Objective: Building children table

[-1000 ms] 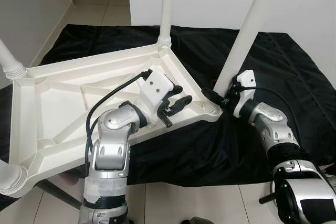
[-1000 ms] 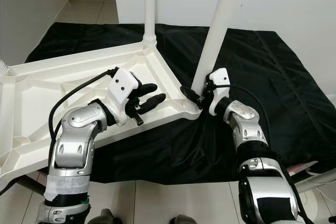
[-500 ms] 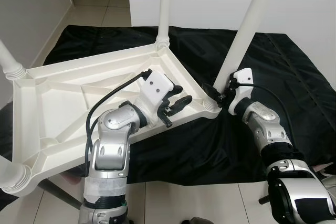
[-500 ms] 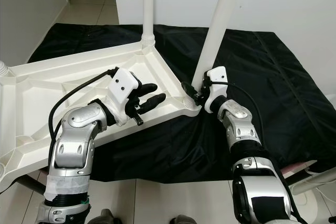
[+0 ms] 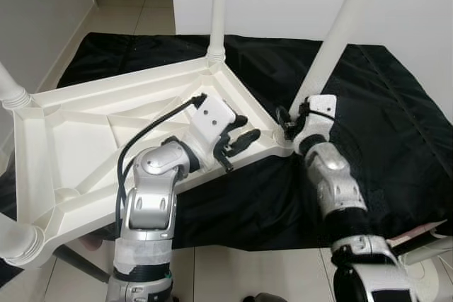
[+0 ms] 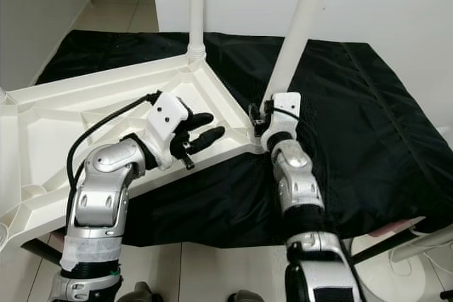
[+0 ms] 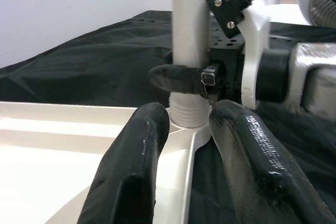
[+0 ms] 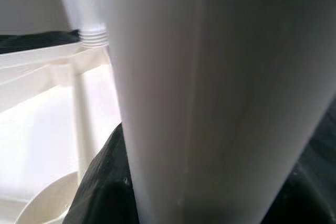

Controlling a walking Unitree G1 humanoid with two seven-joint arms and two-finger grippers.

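White moulded plastic, the upturned children's tabletop (image 5: 106, 139) lies tilted on a black cloth sheet (image 5: 368, 97), ribbed underside up, with round white plastic legs standing in its corners. In the left eye view the right gripper (image 5: 289, 119) sits low on the near right leg (image 5: 333, 40), just above its threaded socket. The left gripper (image 5: 239, 139) hovers over the tabletop rim just beside that corner, fingers spread and empty.

The right eye view shows the far leg (image 6: 196, 5) upright in its own corner.

The left wrist view looks between the spread left fingers (image 7: 139, 166) at the right gripper's black finger wrapped round the leg's base.

In the right wrist view the leg is pressed tight against the dark fingers, so I judge them pinching it.

Risk: since the tabletop rests tilted, turning the leg could cross the thread or shift the whole top.

Against a second ago, the right forearm has swung inward toward the robot's front, its wrist rotated about the leg.
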